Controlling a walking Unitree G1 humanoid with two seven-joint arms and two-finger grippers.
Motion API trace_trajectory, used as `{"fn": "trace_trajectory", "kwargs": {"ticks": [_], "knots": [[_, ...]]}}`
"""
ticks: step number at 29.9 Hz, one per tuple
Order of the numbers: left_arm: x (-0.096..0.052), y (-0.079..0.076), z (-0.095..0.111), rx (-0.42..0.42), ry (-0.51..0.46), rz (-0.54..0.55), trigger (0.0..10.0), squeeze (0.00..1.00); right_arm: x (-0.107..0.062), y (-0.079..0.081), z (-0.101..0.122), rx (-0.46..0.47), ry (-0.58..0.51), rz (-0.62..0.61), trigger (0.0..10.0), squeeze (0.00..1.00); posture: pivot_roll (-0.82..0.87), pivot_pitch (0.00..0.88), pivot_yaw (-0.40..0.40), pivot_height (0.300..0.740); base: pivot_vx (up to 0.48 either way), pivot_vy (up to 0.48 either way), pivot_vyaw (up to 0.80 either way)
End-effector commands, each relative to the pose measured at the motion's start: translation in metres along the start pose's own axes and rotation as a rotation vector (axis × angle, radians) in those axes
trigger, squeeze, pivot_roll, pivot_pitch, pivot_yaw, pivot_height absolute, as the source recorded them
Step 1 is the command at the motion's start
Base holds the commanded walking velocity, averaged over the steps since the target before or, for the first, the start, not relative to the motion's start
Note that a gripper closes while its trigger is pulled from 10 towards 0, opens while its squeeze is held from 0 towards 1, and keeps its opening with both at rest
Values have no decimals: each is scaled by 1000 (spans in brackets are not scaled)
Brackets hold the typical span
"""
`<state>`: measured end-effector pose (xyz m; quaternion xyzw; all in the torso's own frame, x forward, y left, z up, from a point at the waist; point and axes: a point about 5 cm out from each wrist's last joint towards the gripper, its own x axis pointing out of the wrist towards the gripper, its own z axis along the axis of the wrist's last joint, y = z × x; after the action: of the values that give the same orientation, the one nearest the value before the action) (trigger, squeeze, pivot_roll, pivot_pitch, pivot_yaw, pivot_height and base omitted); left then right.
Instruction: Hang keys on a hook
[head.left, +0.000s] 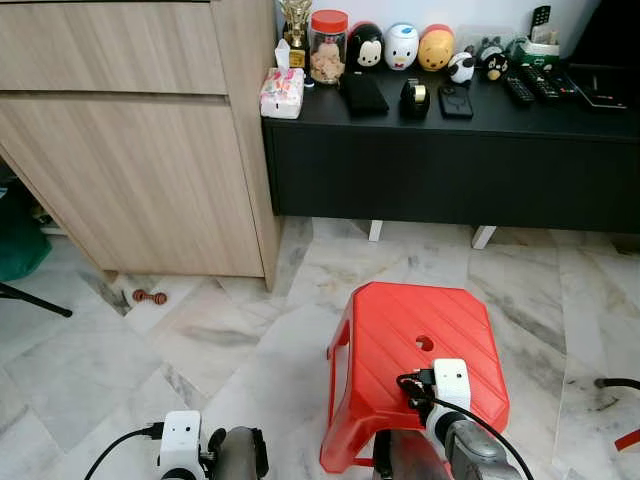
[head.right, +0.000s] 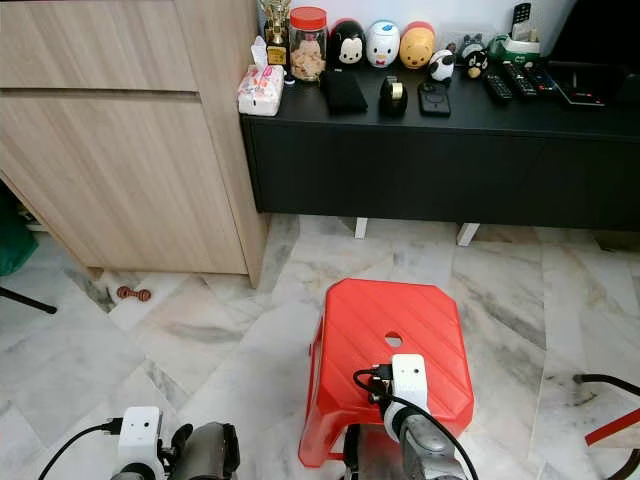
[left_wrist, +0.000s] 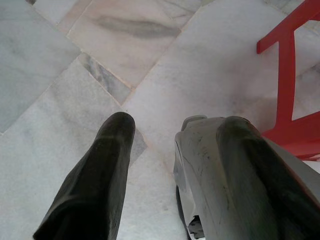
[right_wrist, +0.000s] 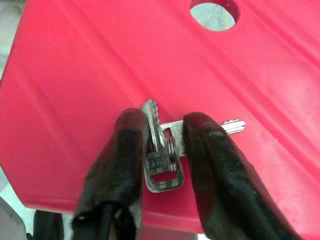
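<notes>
Right wrist view: my right tool (right_wrist: 162, 145) pinches the keys (right_wrist: 162, 160) over the red stool (right_wrist: 75, 75), ready to lift; my left tool (left_wrist: 170, 165) hangs open and empty.

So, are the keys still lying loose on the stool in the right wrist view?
No, the right gripper has its jaws closed on the keys, pinching them just above the red stool.
</notes>
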<state>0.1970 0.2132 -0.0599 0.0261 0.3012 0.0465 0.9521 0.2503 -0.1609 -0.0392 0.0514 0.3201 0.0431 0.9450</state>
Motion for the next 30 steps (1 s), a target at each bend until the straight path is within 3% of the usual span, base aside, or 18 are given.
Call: {"fn": "trace_trajectory", "kwargs": {"ticks": [1,15,23,30], "knots": [[-7,1,-17,10,69,2,10000,0,-1,-2,0,4,-5,-6,0,0,165,132,-44,608,0,0,0],[-7,1,-17,11,66,5,10000,0,1,0,9,-4,-49,-3,0,0,165,132,-43,608,0,0,0],[-7,1,-17,12,69,2,10000,0,1,4,23,2,-150,14,0,0,165,133,-44,608,0,0,0],[-8,0,-18,12,72,3,10000,0,-3,1,41,-5,-303,-17,0,0,164,134,-45,608,0,0,0]]}}
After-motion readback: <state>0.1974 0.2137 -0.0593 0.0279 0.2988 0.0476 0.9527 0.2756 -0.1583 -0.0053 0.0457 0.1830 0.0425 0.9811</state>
